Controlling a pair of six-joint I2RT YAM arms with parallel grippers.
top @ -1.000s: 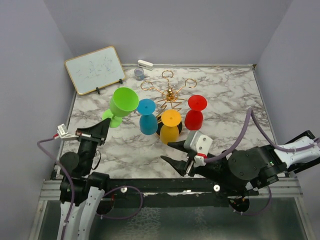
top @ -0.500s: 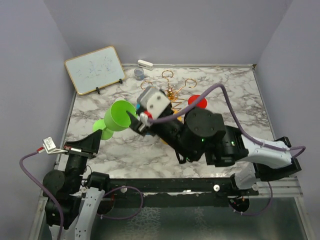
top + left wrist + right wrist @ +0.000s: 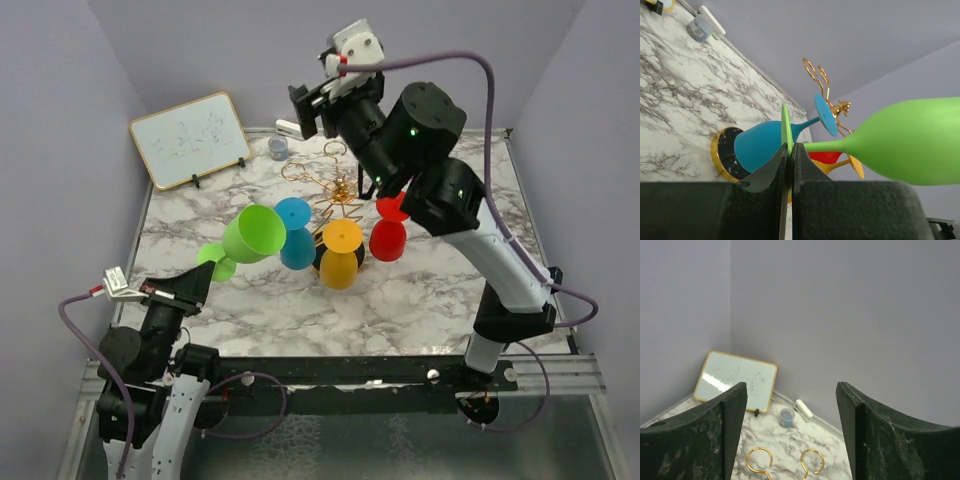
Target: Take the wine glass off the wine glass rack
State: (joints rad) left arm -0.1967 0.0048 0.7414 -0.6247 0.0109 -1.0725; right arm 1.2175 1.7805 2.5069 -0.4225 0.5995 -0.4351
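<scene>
The gold wire wine glass rack [image 3: 338, 188] stands mid-table on a round black base [image 3: 721, 150]. A blue glass [image 3: 295, 235], a yellow glass [image 3: 340, 256] and a red glass [image 3: 388, 232] hang upside down from it. My left gripper [image 3: 205, 272] is shut on the flat foot [image 3: 786, 131] of the green wine glass [image 3: 256, 232]. It holds the glass tilted on its side, clear of the rack, left of the blue glass [image 3: 760, 145]. My right gripper [image 3: 310, 108] is open and empty, raised high above the rack's far side, with two gold loops [image 3: 760, 460] below it.
A small whiteboard [image 3: 190, 138] leans at the back left. A small blue jar [image 3: 278, 148] and a white eraser [image 3: 290, 128] lie by the back wall. Purple walls close in the left, back and right sides.
My right arm swung from the near table edge up over the rack to high at the back. The green glass moved slightly toward the front, still tilted in my left gripper.
</scene>
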